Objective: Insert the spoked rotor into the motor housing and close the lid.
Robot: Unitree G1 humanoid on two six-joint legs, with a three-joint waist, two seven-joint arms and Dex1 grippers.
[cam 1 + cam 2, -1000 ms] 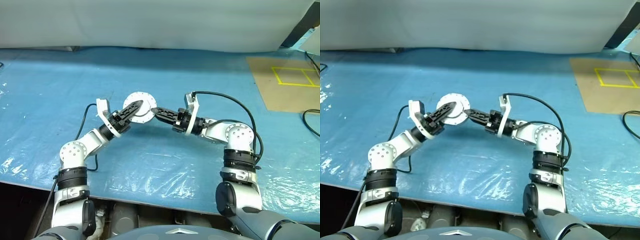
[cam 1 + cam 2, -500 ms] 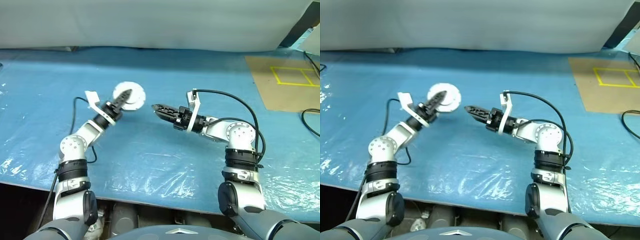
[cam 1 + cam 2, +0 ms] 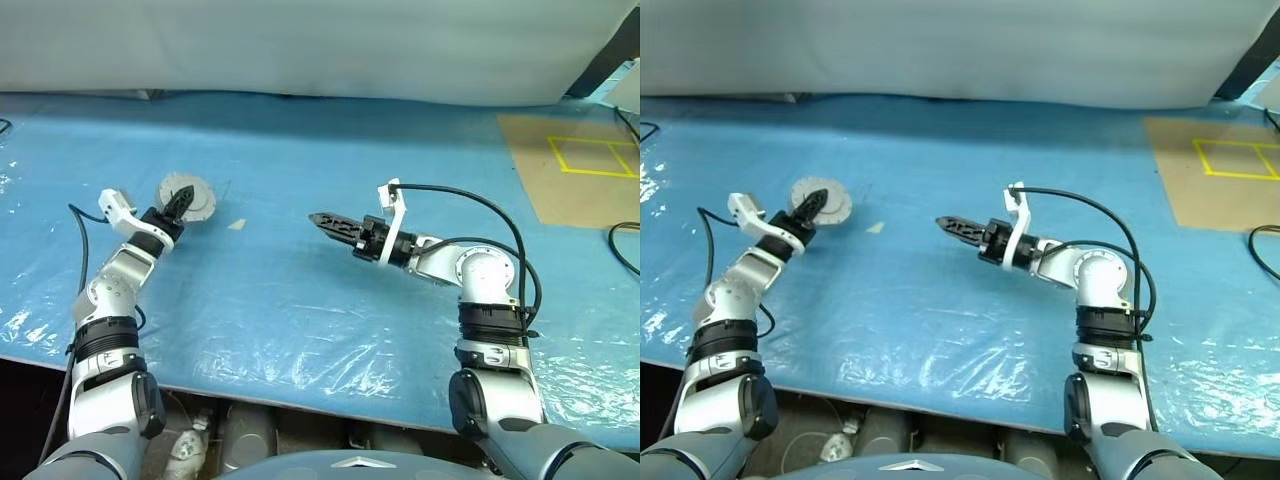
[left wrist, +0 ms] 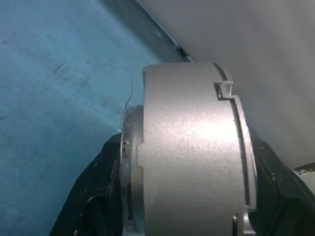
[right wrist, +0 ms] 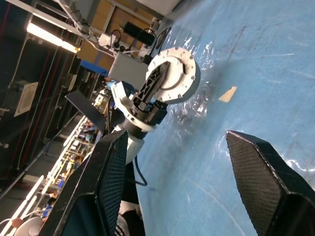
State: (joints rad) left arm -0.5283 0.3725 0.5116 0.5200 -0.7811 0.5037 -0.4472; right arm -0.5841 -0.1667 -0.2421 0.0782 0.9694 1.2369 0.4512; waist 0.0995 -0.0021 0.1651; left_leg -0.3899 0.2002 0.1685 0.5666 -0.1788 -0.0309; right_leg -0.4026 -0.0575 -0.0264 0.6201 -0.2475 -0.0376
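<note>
Covering the whole work surface, the blue plastic sheet (image 3: 300, 300) lies flat. My left gripper (image 3: 183, 203) clamps the round silver-grey metal motor housing (image 3: 187, 199) above its far left. My right gripper (image 3: 322, 220), fingers spread and empty, hovers mid-table, well apart.

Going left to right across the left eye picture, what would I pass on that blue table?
The left gripper holding the round motor housing → small tan scrap → right gripper with open fingers → brown board with yellow tape lines.
</note>
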